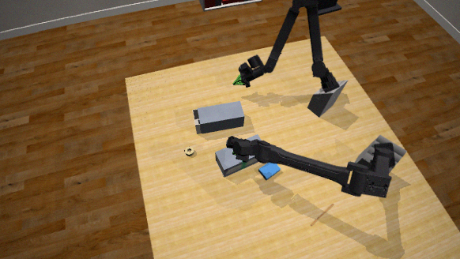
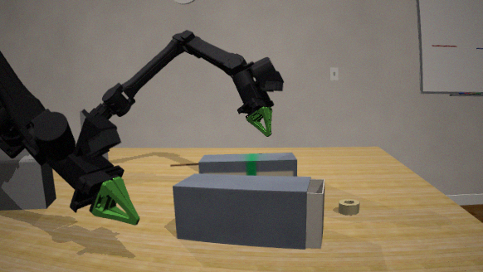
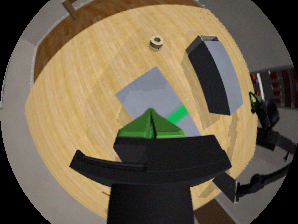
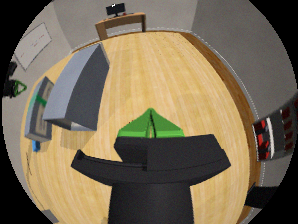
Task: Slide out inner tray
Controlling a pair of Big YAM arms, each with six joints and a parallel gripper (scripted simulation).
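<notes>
The plain grey slide box [image 1: 219,116] lies mid-table, and its inner tray [image 2: 316,213] shows a little beyond the sleeve at one end. It also shows in the left wrist view [image 3: 213,72] and the right wrist view [image 4: 80,90]. The banded slide box [image 2: 248,163] with a green band lies beside it, partly hidden by the left arm in the top view [image 1: 233,158]. My left gripper [image 2: 261,120] is shut and empty, hovering above the banded box without touching it. My right gripper [image 2: 114,203] [image 1: 239,79] is shut and empty, in the air off the plain box's other end.
A small tan ring [image 1: 191,149] lies on the table near the tray end of the boxes. A blue flat block [image 1: 269,170] lies beside the banded box. A thin wooden stick [image 1: 322,214] lies toward the table's front. Grey arm mounts [image 1: 327,99] stand at the table's side.
</notes>
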